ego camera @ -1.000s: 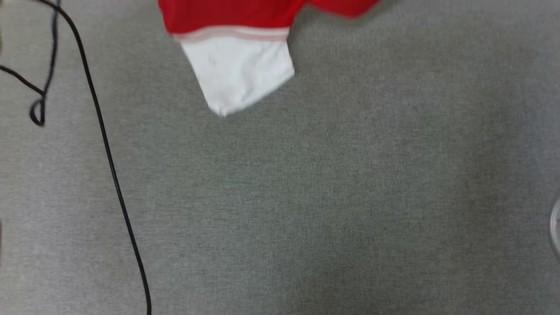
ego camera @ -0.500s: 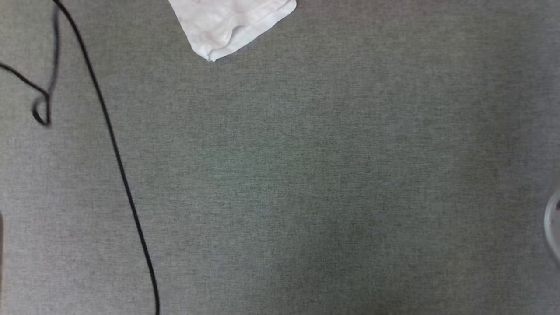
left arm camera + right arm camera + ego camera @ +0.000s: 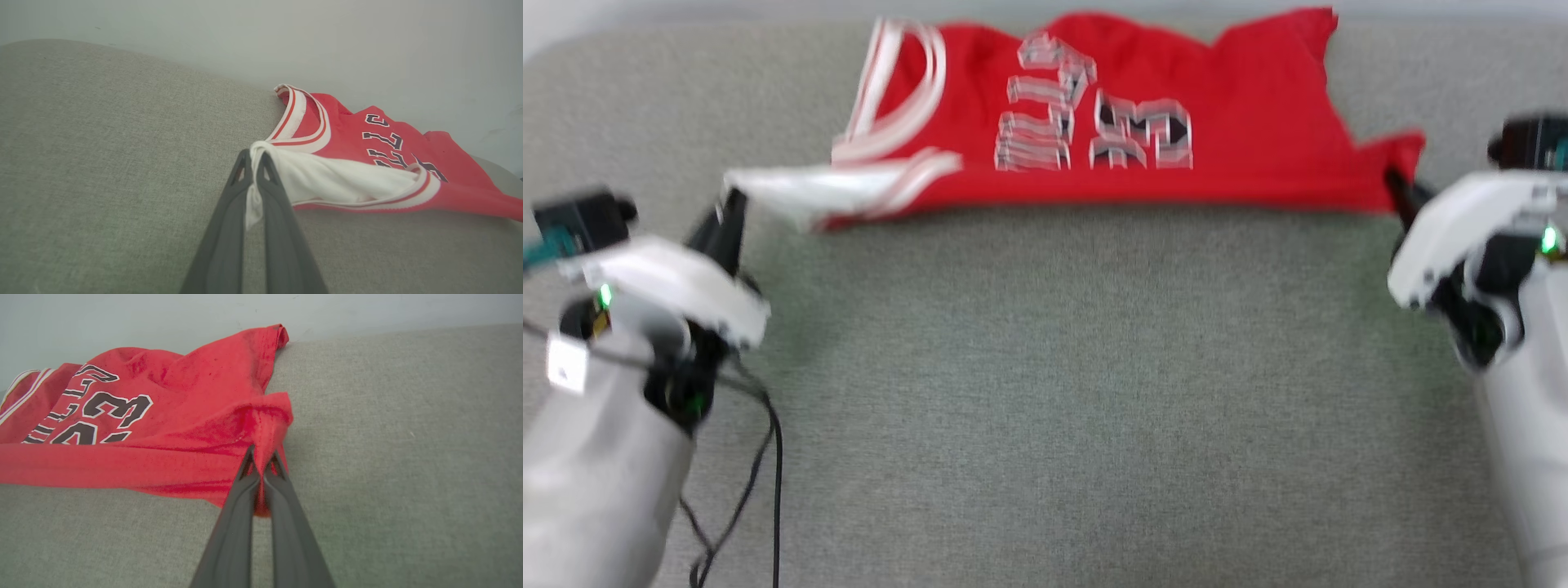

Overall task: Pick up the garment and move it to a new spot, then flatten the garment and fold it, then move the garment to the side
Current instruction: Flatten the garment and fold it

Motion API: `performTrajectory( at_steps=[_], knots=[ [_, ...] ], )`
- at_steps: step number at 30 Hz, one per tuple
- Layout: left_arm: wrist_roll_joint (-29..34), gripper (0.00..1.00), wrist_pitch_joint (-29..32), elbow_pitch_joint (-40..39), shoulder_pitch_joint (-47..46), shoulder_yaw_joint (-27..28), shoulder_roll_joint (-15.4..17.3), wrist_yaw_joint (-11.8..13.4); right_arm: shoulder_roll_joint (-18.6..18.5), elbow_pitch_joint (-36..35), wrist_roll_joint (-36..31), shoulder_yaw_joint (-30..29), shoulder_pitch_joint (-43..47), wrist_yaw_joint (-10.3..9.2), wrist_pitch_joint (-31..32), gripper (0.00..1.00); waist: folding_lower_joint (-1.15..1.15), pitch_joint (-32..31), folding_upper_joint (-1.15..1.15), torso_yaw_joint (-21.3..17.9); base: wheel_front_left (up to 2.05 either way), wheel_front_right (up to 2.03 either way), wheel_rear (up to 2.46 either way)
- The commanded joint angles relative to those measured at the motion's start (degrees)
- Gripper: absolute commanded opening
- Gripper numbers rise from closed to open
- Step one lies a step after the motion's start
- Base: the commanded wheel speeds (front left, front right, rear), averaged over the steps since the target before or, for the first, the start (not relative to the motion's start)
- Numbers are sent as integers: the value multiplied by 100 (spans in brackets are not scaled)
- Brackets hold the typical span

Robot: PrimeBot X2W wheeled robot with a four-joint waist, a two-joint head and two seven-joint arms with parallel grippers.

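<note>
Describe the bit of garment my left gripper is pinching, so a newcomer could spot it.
On the grey fabric surface, the red garment lies stretched along the far edge. At its collar end, the left gripper is shut on the white sleeve. It is the one white panel in view, edged with red-white striped trim, unlike the plain red corner in the right gripper.

The garment (image 3: pixel 1258 139) is red. Its sleeve (image 3: pixel 347 179) is white, edged with red-and-white striped trim, and the same stripes ring the collar (image 3: pixel 296 116). The lettering (image 3: pixel 1094 131) on the garment is black with white outlines. Under the garment the surface (image 3: pixel 1054 392) is a flecked grey-green weave. The left claw (image 3: pixel 254 157) and right claw (image 3: pixel 262 457), at the garment's two ends, are dark grey. A black cable (image 3: pixel 776 457) lies below the garment's sleeve end. Behind the garment the wall (image 3: pixel 245 32) is pale grey.
</note>
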Motion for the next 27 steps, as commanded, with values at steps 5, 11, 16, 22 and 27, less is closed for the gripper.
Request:
performTrajectory(
  at_steps=[5,11,16,22,27],
  knots=[
    [-142,0,-134,-354,1150,44,231,161,-359,-627,361,-69,1302,-27,85,0,0,-784,0,94,0,0,0],
    [-351,0,-98,-1170,2563,85,378,652,-378,-1625,576,-336,2906,-43,306,0,0,-1285,0,189,0,0,0],
    [-579,0,73,-2070,3678,118,525,1153,-187,-2408,541,-685,4118,-45,592,0,0,-1655,0,294,0,0,0],
    [-835,0,267,-3192,4853,213,744,1866,221,-3293,487,-1105,5314,-45,947,0,0,-1922,0,439,0,0,0],
    [-894,0,225,-4011,5417,323,875,2291,498,-3923,361,-1263,5921,-44,1246,0,0,-1959,0,481,0,0,0]
  ],
)
